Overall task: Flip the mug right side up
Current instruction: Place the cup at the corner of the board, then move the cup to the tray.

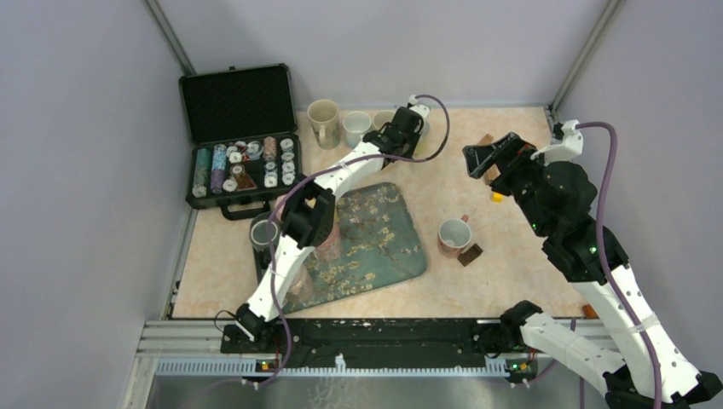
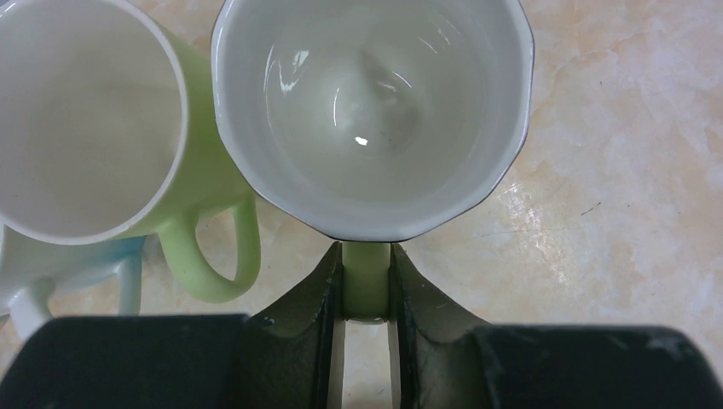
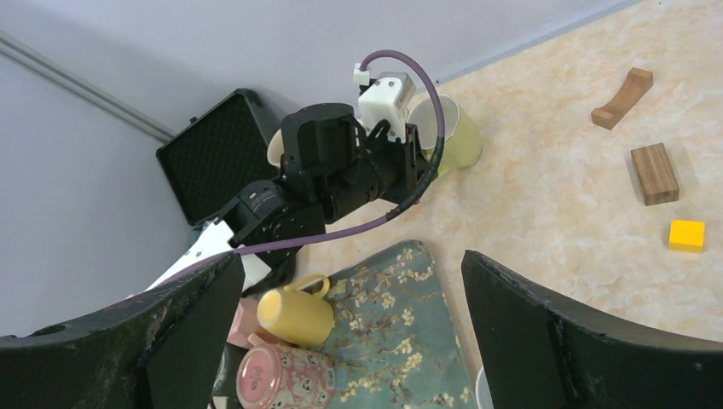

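left end effector (image 2: 367,260) on upright green-handled mug (image 2: 371,111)

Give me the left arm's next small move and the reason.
Probably open the left gripper and release. Its fingers are shut on the handle of the mug, which already stands mouth up, white inside showing, close beside a light green mug. Its base seems to sit on the table, though the contact is hidden, so a slow release looks safest.
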`<state>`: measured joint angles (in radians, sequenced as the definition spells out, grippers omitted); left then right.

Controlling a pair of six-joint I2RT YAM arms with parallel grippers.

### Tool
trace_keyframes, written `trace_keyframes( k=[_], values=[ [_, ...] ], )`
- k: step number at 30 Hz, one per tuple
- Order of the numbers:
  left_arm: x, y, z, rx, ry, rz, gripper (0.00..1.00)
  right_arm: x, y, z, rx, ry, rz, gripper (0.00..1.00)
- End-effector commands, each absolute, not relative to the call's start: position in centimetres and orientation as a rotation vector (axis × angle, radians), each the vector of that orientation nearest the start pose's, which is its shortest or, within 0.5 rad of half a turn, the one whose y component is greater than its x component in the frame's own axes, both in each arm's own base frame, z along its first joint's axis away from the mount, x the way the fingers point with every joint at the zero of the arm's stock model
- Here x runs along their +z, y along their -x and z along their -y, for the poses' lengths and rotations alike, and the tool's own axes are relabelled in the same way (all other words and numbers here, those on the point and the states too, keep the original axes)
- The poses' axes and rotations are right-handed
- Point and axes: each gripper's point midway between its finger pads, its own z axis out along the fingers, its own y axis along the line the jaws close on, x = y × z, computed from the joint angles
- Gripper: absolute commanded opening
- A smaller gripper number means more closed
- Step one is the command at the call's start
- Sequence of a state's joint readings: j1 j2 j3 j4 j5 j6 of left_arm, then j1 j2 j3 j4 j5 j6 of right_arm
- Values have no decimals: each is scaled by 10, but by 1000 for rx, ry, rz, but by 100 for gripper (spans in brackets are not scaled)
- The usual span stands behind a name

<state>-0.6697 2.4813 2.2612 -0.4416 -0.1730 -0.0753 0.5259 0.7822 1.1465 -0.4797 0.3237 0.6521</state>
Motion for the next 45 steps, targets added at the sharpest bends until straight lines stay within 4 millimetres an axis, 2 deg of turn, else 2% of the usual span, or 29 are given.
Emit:
trace_keyframes(
  k=[1,5,20,26,35,39,42,45],
  values=[
    [164,-549,398,-288,-497,-1972,22,402,-260,-117,658,-353,-1623,99],
    [166,-549,399,-300,-498,-1966,29,402,-260,-118,660,-352,-1624,99],
    [177,-543,402,-339,-501,-1957,42,399,-260,-121,666,-330,-1637,99],
    [208,-530,403,-422,-475,-1920,58,391,-262,-129,667,-287,-1678,99],
    [258,-494,399,-580,-448,-1874,88,380,-262,-131,662,-275,-1704,99],
    [270,-470,386,-619,-443,-1889,95,374,-261,-133,668,-269,-1717,99],
    [279,-449,366,-621,-422,-1902,98,363,-262,-137,669,-254,-1745,99],
    [280,-426,345,-616,-406,-1926,98,351,-265,-142,665,-231,-1781,99]
  ],
)
